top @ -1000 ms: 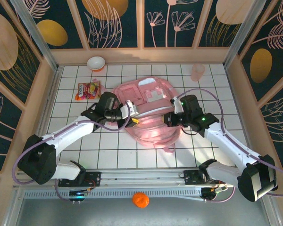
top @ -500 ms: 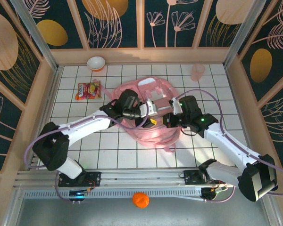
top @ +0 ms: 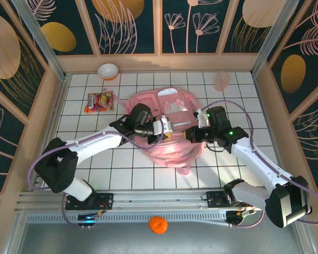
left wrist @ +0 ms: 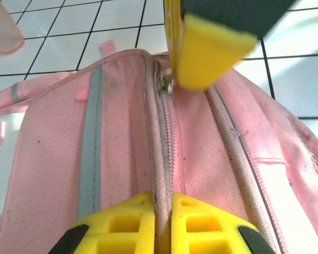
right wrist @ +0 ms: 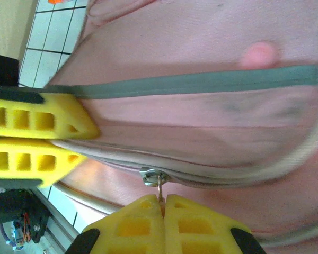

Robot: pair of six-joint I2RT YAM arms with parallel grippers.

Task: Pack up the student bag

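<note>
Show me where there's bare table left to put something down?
Free: back tiles between bowl and cup; near tiles between student bag and rail. Crowded: the middle, where left pincer and right pincer clamp the bag.

My arms are white shells with black joints. A lilac cable loops along each one from the black base blocks at seven and five o'clock in the top view. A small green light glows on my right forearm. My left gripper [top: 168,132] and right gripper [top: 189,134] have black bodies. Their fingers [left wrist: 132,222] are bright yellow plastic, moulded with square hollow pockets and black at the root.
</note>
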